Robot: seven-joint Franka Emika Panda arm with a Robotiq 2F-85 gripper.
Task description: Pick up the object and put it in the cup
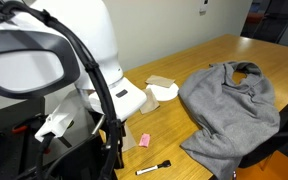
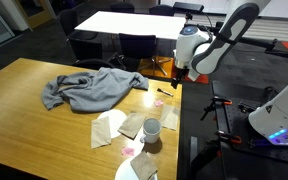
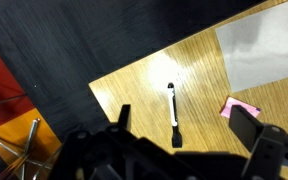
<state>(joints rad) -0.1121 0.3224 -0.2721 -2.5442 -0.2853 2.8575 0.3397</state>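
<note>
The end effector (image 3: 184, 122) hung above the near edge of the counter (image 1: 209, 52) with its two fingers (image 3: 122, 118) spread as wide as they go and nothing between them.

One marker pen (image 3: 173, 108) lay flat on the wood straight below it. In the wrist view the pen sat between the two fingers, somewhat closer to the left one, touching neither. Its whitish section pointed away from the end effector and its black end pointed toward it. Any print on the barrel was too small to read.

One small pink block (image 3: 239, 108) lay just beside the pen, under the right-hand finger in the wrist view, and the two did not touch. One pale sheet (image 3: 259, 50) lay beyond the block.

One pale cup (image 2: 152, 128) with a white rim stood upright, well apart from the end effector, farther along the counter past the pen and the block. Beside the cup lay what looked like three beige napkins (image 2: 109, 130), and on either side of it one flat white dish (image 2: 136, 168). One crumpled grey cloth (image 1: 229, 105) covered the far side of the counter, well away from the end effector.
</note>
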